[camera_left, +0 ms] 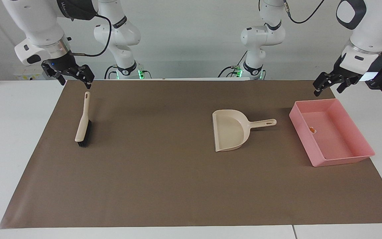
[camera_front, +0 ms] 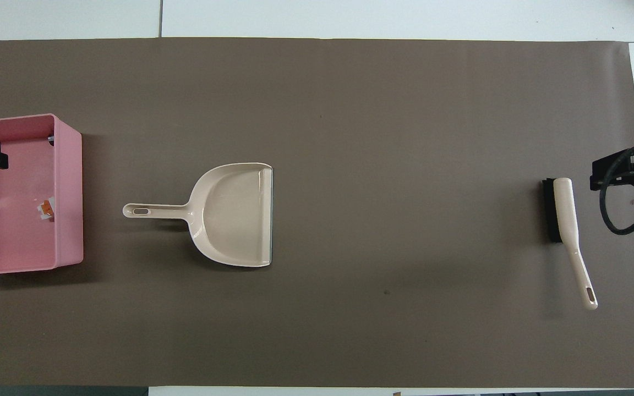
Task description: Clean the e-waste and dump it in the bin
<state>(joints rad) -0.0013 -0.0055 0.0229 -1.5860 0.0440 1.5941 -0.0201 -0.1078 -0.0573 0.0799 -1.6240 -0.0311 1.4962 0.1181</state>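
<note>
White tabletop (camera_left: 18, 139) carries a brown mat (camera_left: 164, 186) that covers most of it.

Up in the air over the pink bin at the left arm's end, the left tool (camera_left: 329, 85) hangs with its fingers spread and nothing between them. Inside that bin, on its floor, lies a small white block with an orange top (camera_left: 312, 130), well below the tool and apart from it. A small dark bit (camera_front: 51, 141) sits in the bin's corner, too small to make out.

Beside the bin, toward the middle of the mat, a beige dustpan (camera_left: 229, 131) lies flat, its handle pointing at the bin.

At the right arm's end, the right tool (camera_left: 75, 78) hangs with fingers spread high up near a beige brush (camera_left: 82, 119), not touching it.
</note>
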